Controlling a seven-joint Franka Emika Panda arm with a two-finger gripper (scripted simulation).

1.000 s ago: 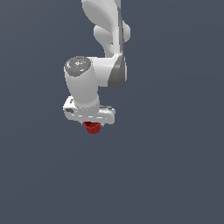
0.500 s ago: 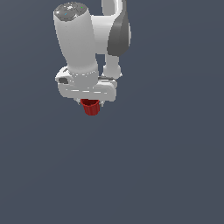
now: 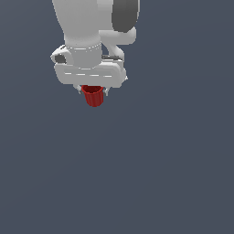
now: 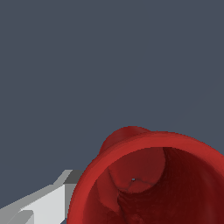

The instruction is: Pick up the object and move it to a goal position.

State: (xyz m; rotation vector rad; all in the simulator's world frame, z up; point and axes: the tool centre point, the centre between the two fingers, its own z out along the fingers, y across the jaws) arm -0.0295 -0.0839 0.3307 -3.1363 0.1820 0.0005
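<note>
One stage appears complete: the gripper (image 3: 94, 93) is closed on the red cup (image 3: 93, 97), which hangs directly beneath the hand, clear of any surface. Remaining, by judgement: transport to the goal position, which no view shows.

1 red cup (image 3: 93, 96), 1 gripper (image 3: 93, 93), 1 robot arm (image 3: 87, 27).

A flat, uniform dark blue-grey surface (image 3: 173, 173) fills the exterior view from edge to edge. It shows no edge, seam or marking. Whether it is a tabletop or floor cannot be told.
</note>
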